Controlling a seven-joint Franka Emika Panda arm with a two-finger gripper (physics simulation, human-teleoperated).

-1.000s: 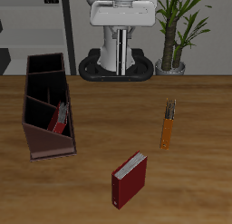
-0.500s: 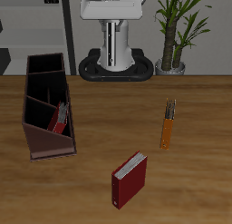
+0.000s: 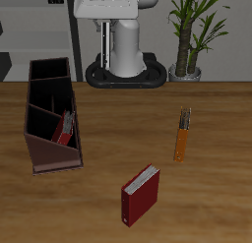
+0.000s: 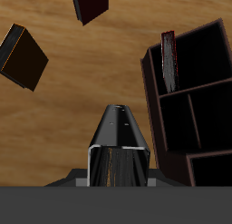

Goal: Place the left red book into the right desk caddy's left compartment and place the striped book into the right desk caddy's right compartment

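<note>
The right desk caddy [image 3: 39, 153] [image 4: 210, 48] is a long maroon box near one side edge of the table. The left red book [image 3: 65, 127] [image 4: 169, 57] stands tilted inside its left compartment, the end section nearest the front edge. The striped book [image 3: 184, 116] stands across the table, a thin orange book [image 3: 180, 144]. In the wrist view it shows as a dark shape [image 4: 23, 55]. My gripper [image 4: 118, 110] hangs high above the table's back part, fingers [image 4: 107, 137] pressed together with nothing between them. The right compartment is empty.
A squarer, brighter red book [image 3: 141, 193] [image 4: 89, 3] stands near the front edge. A potted plant [image 3: 192, 30] and the robot's black base [image 3: 123, 75] are at the back.
The arm's upper part has swung toward the caddy's side and lifted. The books and the caddy have not moved.
</note>
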